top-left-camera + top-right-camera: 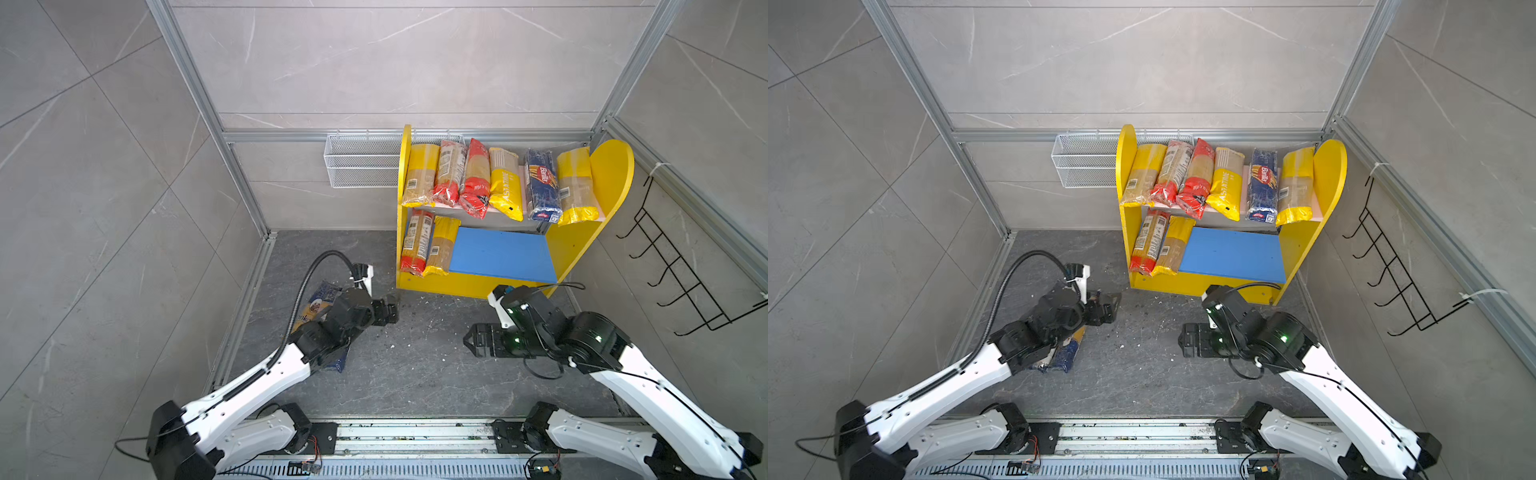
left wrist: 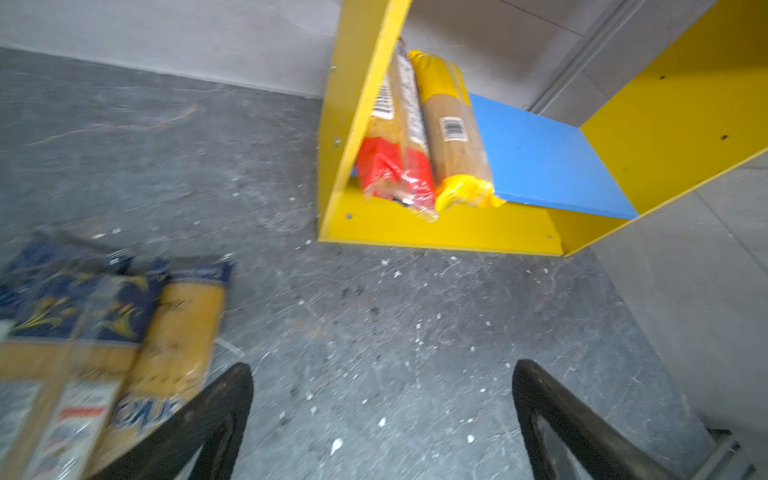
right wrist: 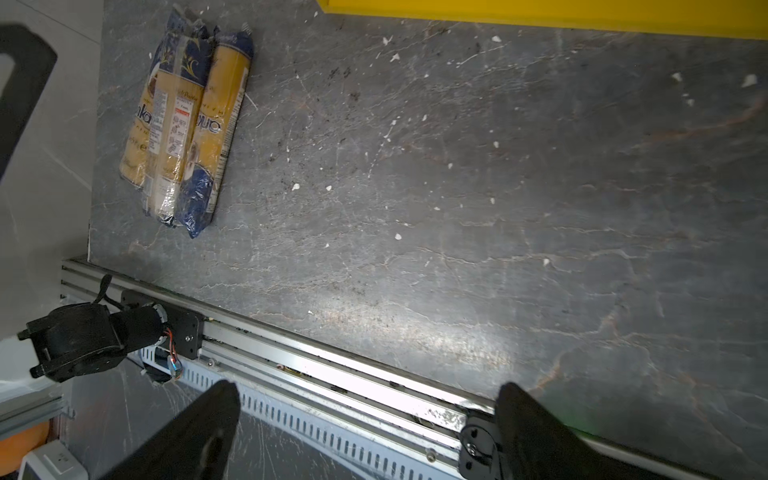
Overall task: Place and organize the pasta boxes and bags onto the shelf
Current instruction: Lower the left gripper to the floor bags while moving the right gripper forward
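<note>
The shelf (image 1: 577, 249) (image 1: 1304, 245) stands at the back right in both top views. Several pasta packets (image 1: 505, 183) lean on its pink upper board. A red packet (image 1: 415, 243) (image 2: 395, 166) and a yellow one (image 1: 442, 245) (image 2: 453, 141) lie at the left end of the blue lower board (image 1: 503, 253). A small pile of dark blue and yellow packets (image 1: 316, 303) (image 3: 187, 120) (image 2: 124, 332) lies on the floor, partly under my left arm. My left gripper (image 1: 392, 309) (image 2: 382, 370) is open and empty over bare floor, just before the shelf's left front corner. My right gripper (image 1: 467, 345) (image 3: 368, 386) is open and empty, pointing left.
A white wire basket (image 1: 361, 164) hangs on the back wall, left of the shelf. A black wire hook rack (image 1: 681, 282) hangs on the right wall. An aluminium rail (image 1: 415, 436) runs along the front edge. Pale crumbs dot the dark stone floor (image 1: 415, 374).
</note>
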`<state>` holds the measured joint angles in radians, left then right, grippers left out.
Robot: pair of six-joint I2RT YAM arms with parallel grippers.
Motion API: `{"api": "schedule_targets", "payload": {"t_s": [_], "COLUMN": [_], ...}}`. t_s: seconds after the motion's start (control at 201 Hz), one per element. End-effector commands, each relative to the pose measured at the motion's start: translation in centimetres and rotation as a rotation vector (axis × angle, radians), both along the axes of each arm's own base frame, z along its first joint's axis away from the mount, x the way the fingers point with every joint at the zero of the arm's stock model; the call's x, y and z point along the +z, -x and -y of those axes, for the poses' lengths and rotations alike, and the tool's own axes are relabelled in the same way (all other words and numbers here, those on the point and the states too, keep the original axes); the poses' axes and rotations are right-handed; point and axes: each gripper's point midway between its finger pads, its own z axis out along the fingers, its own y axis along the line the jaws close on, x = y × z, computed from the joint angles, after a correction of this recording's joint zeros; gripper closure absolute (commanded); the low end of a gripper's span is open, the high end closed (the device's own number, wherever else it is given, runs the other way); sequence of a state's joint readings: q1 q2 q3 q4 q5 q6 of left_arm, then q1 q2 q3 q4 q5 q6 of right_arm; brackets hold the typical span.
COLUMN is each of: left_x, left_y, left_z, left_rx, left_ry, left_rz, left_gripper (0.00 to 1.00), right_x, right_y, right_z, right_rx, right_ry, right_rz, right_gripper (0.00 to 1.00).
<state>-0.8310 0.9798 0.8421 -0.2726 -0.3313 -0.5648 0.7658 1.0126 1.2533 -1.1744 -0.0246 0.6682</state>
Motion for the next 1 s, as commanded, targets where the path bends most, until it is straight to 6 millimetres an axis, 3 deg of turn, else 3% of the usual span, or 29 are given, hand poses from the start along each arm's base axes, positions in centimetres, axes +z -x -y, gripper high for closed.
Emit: {"api": "schedule_targets", "payload": {"t_s": [0.0, 0.119, 0.353, 0.602, 0.737, 0.826, 0.99], "left_x": [-3.5, -5.7, -10.0, -13.6, -14.2, -15.6, -16.7], "left_y": [2.9, 5.8, 9.9, 10.8, 9.7, 8.9, 6.4], "left_z": [-6.0, -10.8, -16.2, -15.7, -16.0, -16.2, -16.6], "left_rx": [0.151, 0.283, 0.500, 0.544, 0.576, 0.587, 0.599], "left_ry": [-0.113, -0.138, -0.194, -0.232, -0.205, -0.166, -0.107], "left_rz": [-0.112, -0.194, -0.395, -0.565, -0.584, -0.657, -0.709], "left_gripper": [0.00, 0.00, 0.00, 0.00, 0.00, 0.00, 0.00], "right_x": [0.9, 0.8, 1.2, 1.2, 1.2, 1.2, 1.6], "right_y": [-1.1, -2.5, -4.3, -5.0, -4.9, -4.7, -4.4], "right_z": [-3.1, -5.6, -9.5, -11.0, -10.9, -10.6, -9.7], "right_rx": [0.091, 0.133, 0.189, 0.224, 0.235, 0.244, 0.245], "right_ry": [-0.073, -0.096, -0.177, -0.194, -0.184, -0.175, -0.153], "right_rz": [0.023, 0.009, -0.011, -0.022, -0.020, -0.018, 0.006], "right_gripper": [0.00, 0.00, 0.00, 0.00, 0.00, 0.00, 0.00]}}
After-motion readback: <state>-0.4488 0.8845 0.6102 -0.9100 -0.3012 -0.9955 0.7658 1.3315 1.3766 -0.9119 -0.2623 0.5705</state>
